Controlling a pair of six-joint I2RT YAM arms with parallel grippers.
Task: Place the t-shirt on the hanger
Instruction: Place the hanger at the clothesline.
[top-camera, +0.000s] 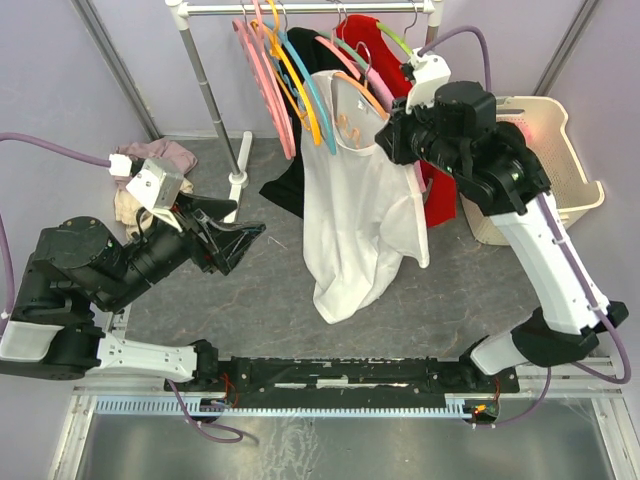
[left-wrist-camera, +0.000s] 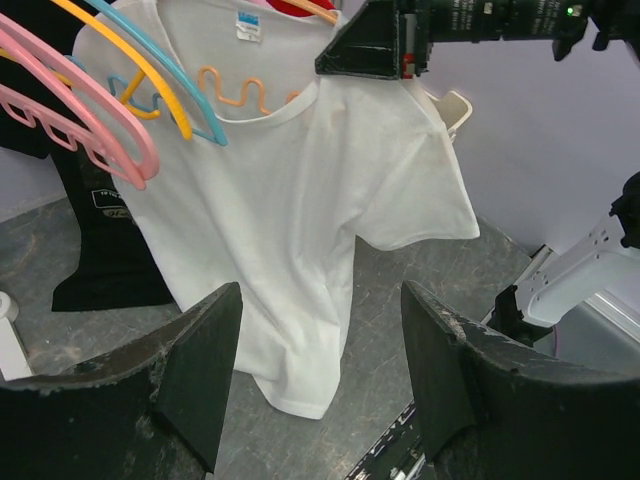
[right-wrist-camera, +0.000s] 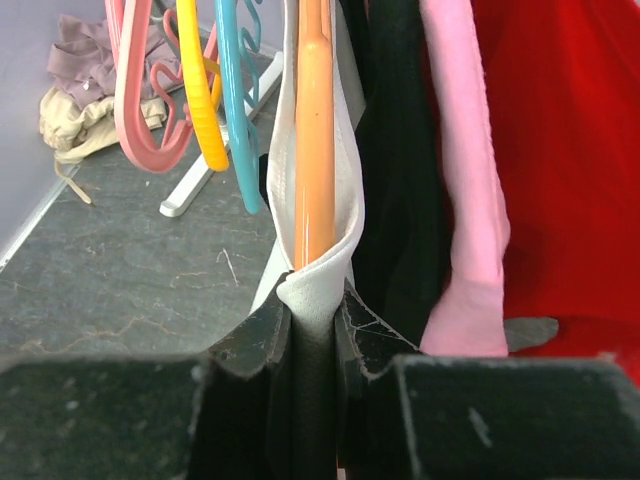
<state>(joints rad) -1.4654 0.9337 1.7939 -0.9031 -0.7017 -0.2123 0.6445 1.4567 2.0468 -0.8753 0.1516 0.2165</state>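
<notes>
The white t-shirt (top-camera: 355, 215) hangs from the rail, draped over the thin orange hanger (top-camera: 347, 127), and its hem trails on the floor. The hanger's wavy bar (left-wrist-camera: 235, 90) shows inside the neck, below the blue label (left-wrist-camera: 248, 25). My right gripper (top-camera: 388, 138) is at the shirt's right shoulder. In the right wrist view it (right-wrist-camera: 315, 300) is shut on a fold of white t-shirt (right-wrist-camera: 315, 285) wrapped over the orange hanger arm (right-wrist-camera: 315, 150). My left gripper (top-camera: 245, 240) hovers to the left of the shirt, apart from it. Its jaws (left-wrist-camera: 320, 295) stand open with nothing between them.
On the rail (top-camera: 300, 8) hang pink hangers (top-camera: 262, 70), a yellow one (top-camera: 290, 75), a blue one (top-camera: 318, 100), a black shirt (top-camera: 290, 185), a pink shirt (right-wrist-camera: 465, 180) and a red garment (top-camera: 440, 195). The rack's pole (top-camera: 208, 90) stands left. A basket (top-camera: 548, 150) sits right, a clothes heap (top-camera: 150, 185) left.
</notes>
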